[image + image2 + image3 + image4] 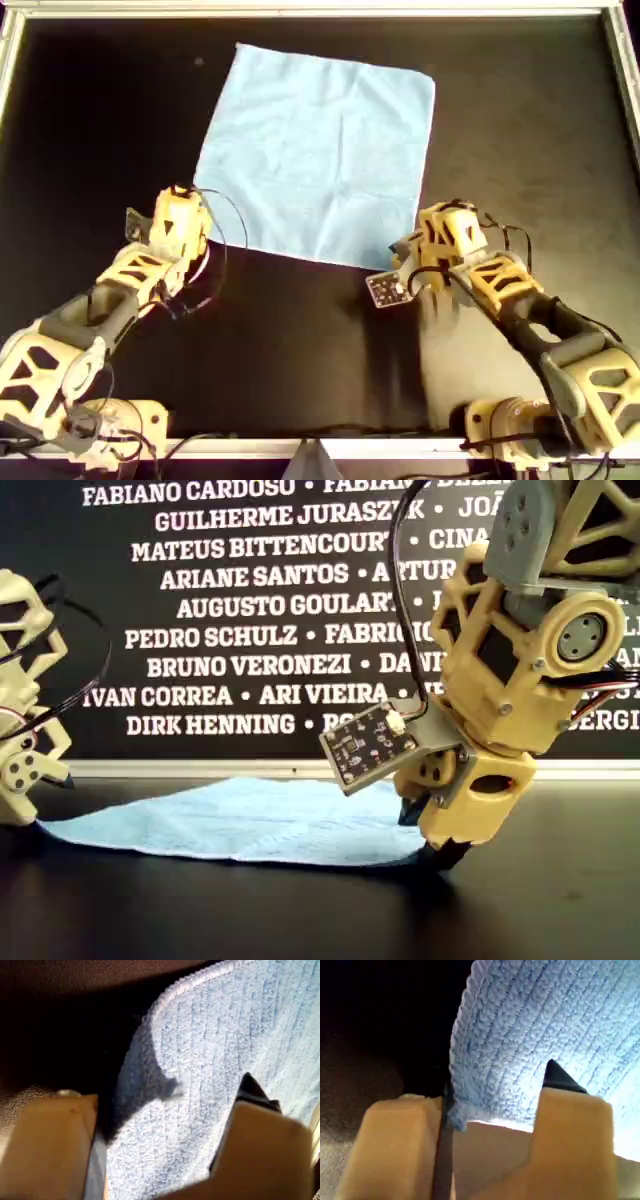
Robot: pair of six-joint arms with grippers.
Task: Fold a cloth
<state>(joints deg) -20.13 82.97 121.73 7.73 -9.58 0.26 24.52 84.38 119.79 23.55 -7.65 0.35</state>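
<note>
- The black surface (90, 120) (matte, with a pale metal rim) carried the things.
- The light blue cloth (320, 150) lay spread flat on it.

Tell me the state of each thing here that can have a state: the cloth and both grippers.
cloth: spread flat, unfolded, near corners between the jaws.
left gripper: open, jaws around one near corner of the cloth.
right gripper: open, jaws around the other near corner.

yellow lattice arms (130, 275), blk cables
</note>
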